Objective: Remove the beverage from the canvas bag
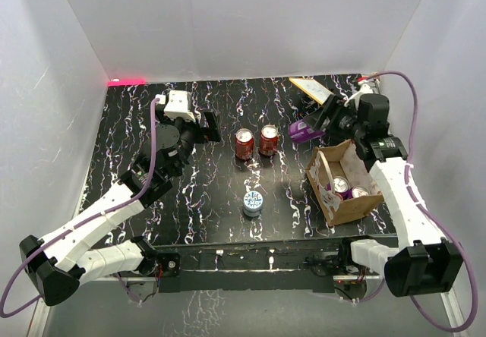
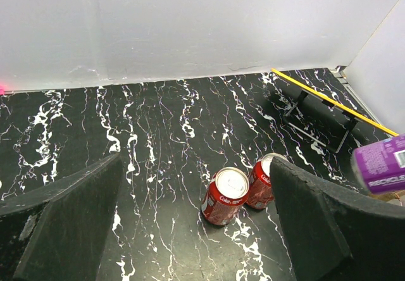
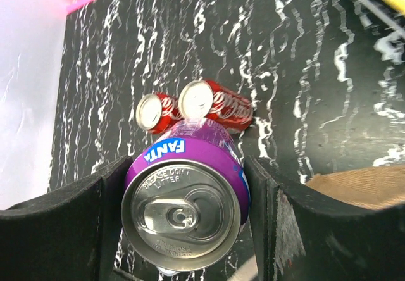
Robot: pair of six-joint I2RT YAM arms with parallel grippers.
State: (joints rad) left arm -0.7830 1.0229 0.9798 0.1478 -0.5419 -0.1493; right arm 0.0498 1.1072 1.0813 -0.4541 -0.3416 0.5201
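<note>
**Right jaws:** clenching on the purple Fanta can [image 3: 183, 199], pressing both flanks with the pads [image 3: 69, 221] and holding it off the surface [image 1: 190, 193].

**Axis of the can:** running along the fingers, pull-tab end facing back toward the wrist and base pointing out toward the two red cola cans [image 3: 190, 107]. Hanging tilted rather than upright.

**Place of the beverage:** hovering in the upper right of the top view [image 1: 304, 131]. Already outside the canvas bag [image 1: 355, 209], just past its upper-left corner.

**Coming move, as judged:** probably needing a turn to upright before setting down. Bare surface lies to the lower left of the can, between the red cans and the bag.

**Canvas bag:** standing open-topped at right of centre in the top view, whitish side facing left. Holding two more cans [image 1: 340, 186] side by side near its lower end, just left of the right arm's forearm.

**Left jaws:** gaping wide and gripping nothing, with the red cans [image 2: 224, 195] showing low in the gap between the pads [image 2: 63, 224]. Sitting at upper left-centre of the top view, well apart from the bag and so the farther arm.

**Elsewhere:**
- A blue-and-white can [image 1: 253, 202] standing alone at lower centre.
- A yellow-edged object [image 1: 310, 87] lying at the upper right, against the back wall.
</note>
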